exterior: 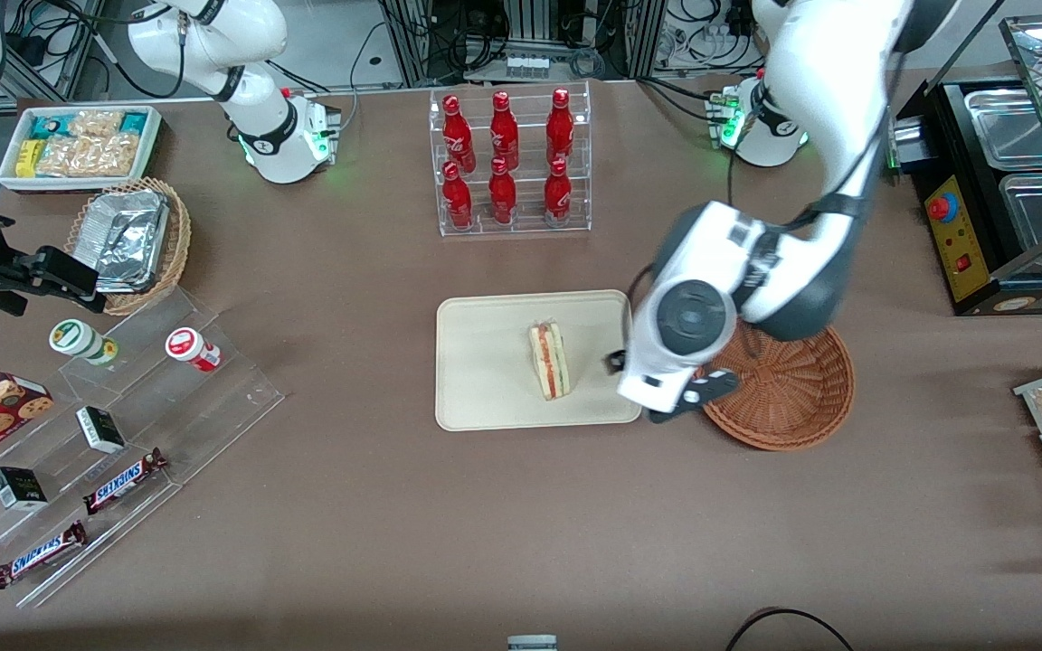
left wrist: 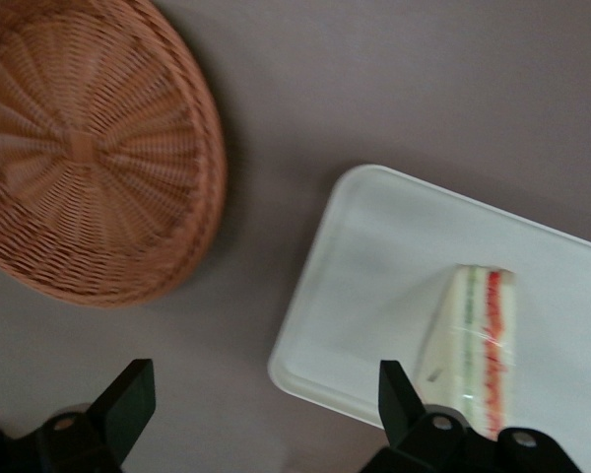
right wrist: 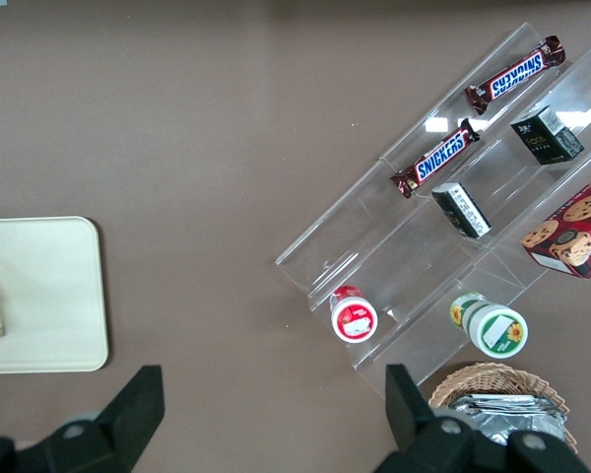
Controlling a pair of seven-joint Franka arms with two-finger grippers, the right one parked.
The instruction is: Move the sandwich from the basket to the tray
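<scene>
The sandwich (exterior: 550,360) lies on the cream tray (exterior: 485,362), near the tray's middle, with its red and green filling edge showing. The reddish-brown basket (exterior: 788,389) stands beside the tray toward the working arm's end and holds nothing. My left gripper (exterior: 666,398) hangs open and empty above the bare table between the tray's edge and the basket. The left wrist view shows the gripper (left wrist: 263,389) with its fingers wide apart, the basket (left wrist: 79,158), the tray (left wrist: 374,256) and the sandwich (left wrist: 478,345) apart from the fingers.
A clear rack of red bottles (exterior: 507,163) stands farther from the camera than the tray. A stepped acrylic shelf with snacks (exterior: 114,425), a tan wicker basket with foil (exterior: 127,240) and a white snack box (exterior: 78,145) lie toward the parked arm's end. A black warmer (exterior: 1009,181) stands at the working arm's end.
</scene>
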